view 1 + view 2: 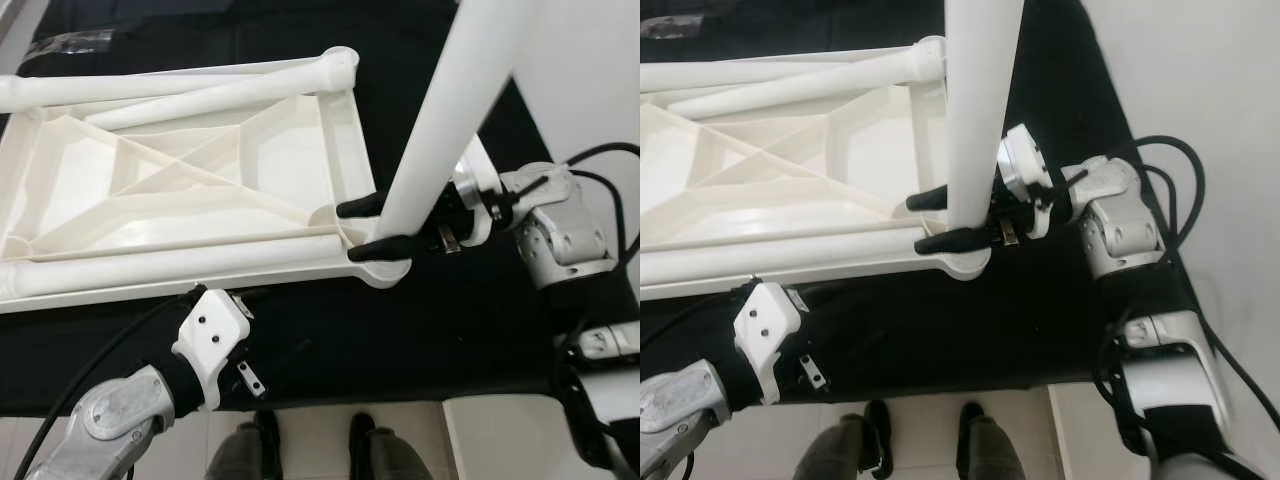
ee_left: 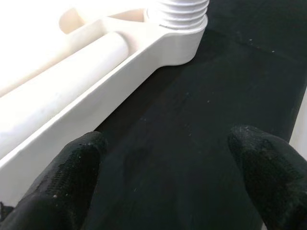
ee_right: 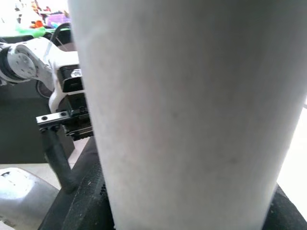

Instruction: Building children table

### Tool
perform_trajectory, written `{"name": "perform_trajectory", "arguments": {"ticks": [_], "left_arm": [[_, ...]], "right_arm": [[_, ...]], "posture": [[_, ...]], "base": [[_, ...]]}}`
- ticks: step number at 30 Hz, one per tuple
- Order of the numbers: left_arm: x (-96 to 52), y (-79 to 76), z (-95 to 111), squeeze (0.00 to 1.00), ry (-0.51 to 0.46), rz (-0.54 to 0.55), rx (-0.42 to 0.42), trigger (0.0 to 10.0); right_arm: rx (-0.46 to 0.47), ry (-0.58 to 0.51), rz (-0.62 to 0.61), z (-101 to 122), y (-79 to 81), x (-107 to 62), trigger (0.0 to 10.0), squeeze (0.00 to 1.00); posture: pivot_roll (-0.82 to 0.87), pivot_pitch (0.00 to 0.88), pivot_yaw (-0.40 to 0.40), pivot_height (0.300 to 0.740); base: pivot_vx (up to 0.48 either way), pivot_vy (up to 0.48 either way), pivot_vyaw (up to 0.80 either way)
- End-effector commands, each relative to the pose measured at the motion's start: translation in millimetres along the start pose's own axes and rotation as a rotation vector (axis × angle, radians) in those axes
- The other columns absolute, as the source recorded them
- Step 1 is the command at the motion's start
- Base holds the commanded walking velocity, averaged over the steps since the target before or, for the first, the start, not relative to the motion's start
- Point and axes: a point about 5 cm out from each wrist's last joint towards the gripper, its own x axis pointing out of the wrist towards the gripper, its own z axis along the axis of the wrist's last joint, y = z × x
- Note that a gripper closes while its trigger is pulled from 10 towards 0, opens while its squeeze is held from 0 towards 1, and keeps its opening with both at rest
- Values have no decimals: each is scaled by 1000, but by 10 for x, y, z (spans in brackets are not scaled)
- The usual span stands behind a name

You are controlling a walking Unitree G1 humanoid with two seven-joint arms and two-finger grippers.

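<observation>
Leg one going in at the near right corner

The right gripper (image 1: 365, 228) has its two black fingers closed around the thick white plastic table leg (image 1: 440, 120), holding it upright in the round corner socket (image 1: 383, 268) of the upturned white ribbed plastic tabletop (image 1: 180, 175), which lies on a black mat (image 1: 400, 330). Whether the leg is fully screwed home, I can't tell. The left gripper (image 2: 163, 177) hovers empty, fingers spread wide, low over the mat beside the tabletop's near edge. Other long white plastic legs (image 1: 150, 268) lie loose in the tray, so I'd judge most of the fitting remains.
</observation>
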Motion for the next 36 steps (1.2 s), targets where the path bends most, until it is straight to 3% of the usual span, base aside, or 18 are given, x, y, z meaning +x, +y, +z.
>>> {"name": "perform_trajectory", "arguments": {"ticks": [1,5,10,11,12,13,14,15,16,17,20,22,30,31,32,33,35,36], "left_arm": [[-15,-52,-26,0,16,-18,-11,10000],[-5,-55,-35,0,16,-20,-10,10000],[-3,-59,-41,0,17,-21,-9,10000],[-2,-60,-48,0,17,-18,-9,10000],[-2,-60,-48,0,17,-18,-9,10000],[-8,-57,-65,0,23,-16,-3,10000],[-8,-57,-65,0,23,-16,-3,10000],[-1,-50,-58,0,21,-14,0,10000],[-1,-50,-58,0,21,-14,0,10000],[12,-28,-46,0,15,-9,2,10000],[24,-21,-45,0,12,-9,4,10000],[41,2,-51,0,10,-13,9,10000],[80,96,-44,0,-4,21,26,10000],[75,93,-44,0,-7,28,24,10000],[71,90,-43,0,-8,31,22,10000],[67,89,-44,0,-11,35,19,10000],[67,89,-44,0,-11,35,19,10000],[67,91,-47,0,-12,39,18,10000]], "right_arm": [[142,-4,-133,-191,-28,-13,10000,0],[151,9,-303,-269,-2,-53,10000,0],[159,18,-366,-324,47,-48,10000,0],[219,70,-519,-481,194,15,10000,0],[219,70,-519,-481,194,15,10000,0],[325,341,-1131,-848,406,78,10000,0],[325,341,-1131,-848,406,78,10000,0],[395,383,-1237,-930,649,145,10000,0],[395,383,-1237,-930,649,145,10000,0],[463,352,-1259,-959,874,292,10000,0],[448,326,-1262,-944,879,342,10000,0],[410,294,-1268,-915,795,418,10000,0],[405,263,-1258,-876,706,579,10000,0],[401,233,-1252,-823,694,599,10000,208],[399,211,-1248,-785,688,610,10000,208],[385,159,-1240,-703,656,610,10000,1000],[385,159,-1240,-703,656,610,10000,1000],[357,62,-1171,-570,583,641,10000,1000]], "posture": [[122,440,-7,740],[113,436,-13,740],[109,432,-17,740],[110,419,-32,740],[110,419,-32,740],[111,413,-36,740],[111,413,-36,740],[122,412,-31,740],[122,412,-31,740],[108,405,-13,740],[103,388,-10,740],[99,380,-11,740],[100,367,-19,740],[101,363,-22,740],[101,363,-22,740],[98,359,-22,740],[98,359,-22,740],[95,355,-24,740]], "base": [[0,0,0],[0,0,0],[0,0,0],[0,0,0],[0,0,0],[0,0,0],[0,0,0],[0,0,0],[0,0,0],[0,0,0],[0,0,0],[0,0,0],[0,0,0],[0,0,0],[0,0,0],[0,0,0],[0,0,0],[0,0,0]]}}
